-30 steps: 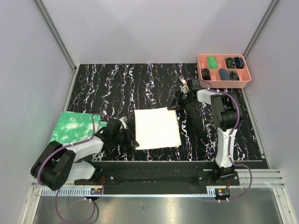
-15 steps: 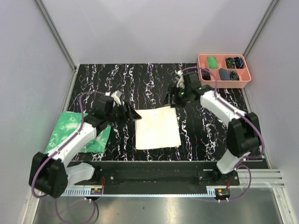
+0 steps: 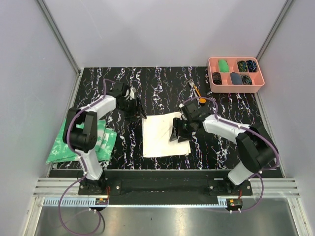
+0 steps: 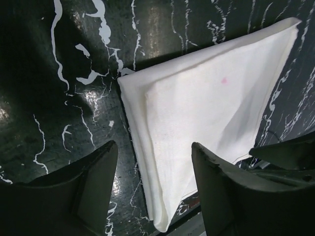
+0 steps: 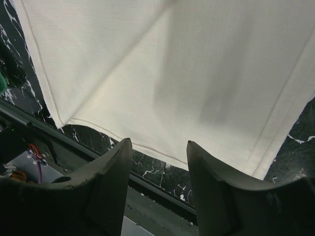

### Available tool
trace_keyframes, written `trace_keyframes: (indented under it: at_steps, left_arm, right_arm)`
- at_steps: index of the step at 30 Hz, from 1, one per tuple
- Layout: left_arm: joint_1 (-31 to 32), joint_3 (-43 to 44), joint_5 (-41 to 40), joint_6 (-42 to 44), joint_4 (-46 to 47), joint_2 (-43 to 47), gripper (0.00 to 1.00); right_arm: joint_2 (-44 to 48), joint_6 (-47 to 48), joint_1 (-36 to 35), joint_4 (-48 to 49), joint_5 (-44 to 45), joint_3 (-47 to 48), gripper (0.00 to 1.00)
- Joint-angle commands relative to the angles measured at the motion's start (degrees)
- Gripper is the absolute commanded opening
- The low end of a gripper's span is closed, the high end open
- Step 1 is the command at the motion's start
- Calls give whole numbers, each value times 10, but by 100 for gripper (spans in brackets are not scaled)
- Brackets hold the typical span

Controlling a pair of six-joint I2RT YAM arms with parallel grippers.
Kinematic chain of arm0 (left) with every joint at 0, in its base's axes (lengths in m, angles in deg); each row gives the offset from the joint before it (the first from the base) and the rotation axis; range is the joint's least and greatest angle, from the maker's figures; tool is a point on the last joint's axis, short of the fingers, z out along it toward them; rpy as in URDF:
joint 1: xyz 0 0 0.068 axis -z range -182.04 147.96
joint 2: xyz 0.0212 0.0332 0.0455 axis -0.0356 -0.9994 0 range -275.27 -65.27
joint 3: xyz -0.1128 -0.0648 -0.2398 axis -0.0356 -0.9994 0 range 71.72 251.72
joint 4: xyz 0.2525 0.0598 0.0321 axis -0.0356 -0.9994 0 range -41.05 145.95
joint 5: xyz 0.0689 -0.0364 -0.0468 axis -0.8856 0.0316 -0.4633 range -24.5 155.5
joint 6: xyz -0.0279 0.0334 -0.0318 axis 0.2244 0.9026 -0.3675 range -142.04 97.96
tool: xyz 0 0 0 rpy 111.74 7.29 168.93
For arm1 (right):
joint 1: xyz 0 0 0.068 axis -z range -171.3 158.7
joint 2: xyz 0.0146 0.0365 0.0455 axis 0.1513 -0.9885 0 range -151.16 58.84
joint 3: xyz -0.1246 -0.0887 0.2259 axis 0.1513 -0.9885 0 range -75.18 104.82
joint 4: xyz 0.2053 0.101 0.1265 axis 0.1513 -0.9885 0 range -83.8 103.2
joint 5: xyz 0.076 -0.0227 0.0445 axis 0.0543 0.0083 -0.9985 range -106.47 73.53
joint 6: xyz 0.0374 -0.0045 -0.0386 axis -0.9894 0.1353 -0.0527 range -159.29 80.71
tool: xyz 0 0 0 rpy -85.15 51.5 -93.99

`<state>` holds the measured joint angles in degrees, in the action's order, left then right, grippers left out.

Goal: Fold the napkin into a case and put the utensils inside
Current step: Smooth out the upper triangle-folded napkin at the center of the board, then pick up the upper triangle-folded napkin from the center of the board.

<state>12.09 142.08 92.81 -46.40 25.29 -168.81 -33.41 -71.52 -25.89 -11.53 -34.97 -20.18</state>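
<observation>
The napkin (image 3: 158, 133) lay flat and folded in layers on the black marbled bench (image 3: 162, 83), midway between the left and right edges and closer to the near edge than the far one. It was a square of stacked layers and had not yet been made into a case. The wrist views showed a hem line running parallel to its edges and a small pink spot on the cloth.

The left gripper (image 3: 138, 111) stood just beyond the napkin's far-left corner. Its fingers were spread wide, and nothing was between them. In the left wrist view, this gripper (image 4: 153, 147) looked down on the napkin (image 4: 206, 108) corner and on bare bench beside it.

The right gripper (image 3: 176, 133) hung over the right half of the napkin, near its right edge. Its claw was also wide and held nothing. From the right wrist camera, the fingers of this gripper (image 5: 158, 143) framed the napkin (image 5: 172, 64).

The utensils (image 3: 197, 93) lay together on the bench beyond the napkin's far-right corner, well apart from it. A pink compartment tray (image 3: 237, 89) sat at the far right corner. A green-and-white cloth (image 3: 61, 147) lay at the left edge, partly under the left arm.
</observation>
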Motion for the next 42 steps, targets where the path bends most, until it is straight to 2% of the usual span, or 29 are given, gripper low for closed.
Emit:
trace_keyframes:
  at_steps: [1,7,10,14,20,26,35,36,38,42]
  left_arm:
    - [-5,51,33,48,-21,-50,63]
    - [-2,57,25,63,1,-99,57]
    - [-1,57,28,68,7,-107,50]
    - [-1,54,21,70,9,-113,47]
    - [4,57,19,76,9,-129,40]
    - [6,60,15,80,16,-148,32]
    - [27,43,0,69,25,-145,15]
    - [27,40,-1,65,25,-143,8]
    - [28,27,-15,50,24,-133,1]
    - [28,5,-39,19,24,-111,0]
  right_arm:
    - [58,-19,-4,38,0,-15,56]
    - [52,-44,-43,60,18,-3,51]
    - [31,-68,-80,57,57,26,46]
    - [-5,-109,-141,40,136,78,41]
    - [-93,-143,-217,-26,249,202,43]
    - [-168,-140,-265,-85,290,315,45]
    - [-245,-131,-303,-174,329,396,47]
    - [-249,-129,-304,-187,334,401,48]
    - [-260,-117,-311,-195,337,414,50]
    - [-271,-115,-318,-209,342,424,49]
